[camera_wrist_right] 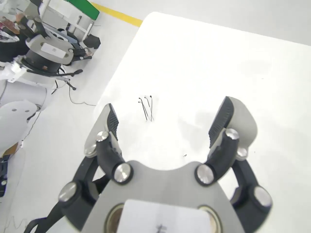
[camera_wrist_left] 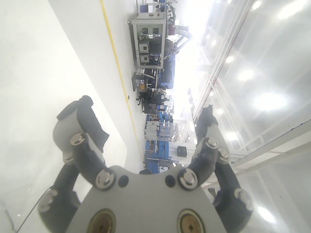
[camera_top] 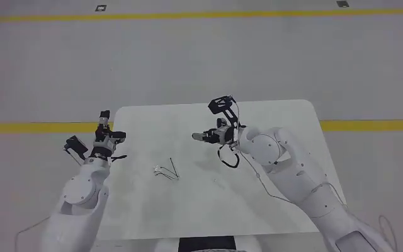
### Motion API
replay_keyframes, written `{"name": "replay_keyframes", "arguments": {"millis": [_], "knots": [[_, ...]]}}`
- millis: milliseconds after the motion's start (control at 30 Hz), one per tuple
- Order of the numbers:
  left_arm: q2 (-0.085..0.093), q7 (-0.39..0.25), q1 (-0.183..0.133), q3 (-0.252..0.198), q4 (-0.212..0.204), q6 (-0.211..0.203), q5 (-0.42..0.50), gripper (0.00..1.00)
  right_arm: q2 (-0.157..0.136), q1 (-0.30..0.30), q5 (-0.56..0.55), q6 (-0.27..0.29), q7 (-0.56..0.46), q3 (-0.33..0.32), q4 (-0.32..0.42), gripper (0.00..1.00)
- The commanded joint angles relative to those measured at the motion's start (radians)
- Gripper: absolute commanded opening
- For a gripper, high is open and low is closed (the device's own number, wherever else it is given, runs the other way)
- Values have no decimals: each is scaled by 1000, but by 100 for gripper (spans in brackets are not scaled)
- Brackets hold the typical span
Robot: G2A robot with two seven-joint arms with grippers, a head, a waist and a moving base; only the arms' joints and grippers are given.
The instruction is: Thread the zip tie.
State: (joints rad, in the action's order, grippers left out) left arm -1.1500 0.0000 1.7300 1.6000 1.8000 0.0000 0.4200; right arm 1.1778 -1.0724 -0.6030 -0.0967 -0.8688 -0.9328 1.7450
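Note:
Four thin black zip ties [camera_top: 169, 169] lie loose and close together on the white table [camera_top: 264, 195], left of its middle. In the right wrist view the zip ties [camera_wrist_right: 147, 107] rest on the tabletop beyond my right gripper [camera_wrist_right: 167, 112], which is open and holds nothing. From above, my right gripper [camera_top: 203, 135] hovers over the table to the right of the ties and a little farther back, pointing left. My left gripper [camera_top: 104, 121] is off the table's left edge, also open and holding nothing [camera_wrist_left: 145, 115], and faces out into the room.
A tiny dark speck [camera_wrist_right: 185, 155] lies on the table close under my right gripper. The table's rounded left edge [camera_wrist_left: 73, 56] runs beside my left gripper. A yellow floor line [camera_top: 38, 127] passes behind the table.

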Motion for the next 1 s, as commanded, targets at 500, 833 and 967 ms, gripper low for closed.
{"name": "replay_keyframes", "arguments": {"millis": [500,833,967], "knots": [[0,0,0,0,0,0,0,100,18,109,-90,53,-147,102,-11,100],[0,0,0,0,0,0,0,100,158,410,-41,89,-298,415,-243,100],[0,0,0,0,0,0,0,100,229,474,-4,106,-350,529,-333,100]]}}
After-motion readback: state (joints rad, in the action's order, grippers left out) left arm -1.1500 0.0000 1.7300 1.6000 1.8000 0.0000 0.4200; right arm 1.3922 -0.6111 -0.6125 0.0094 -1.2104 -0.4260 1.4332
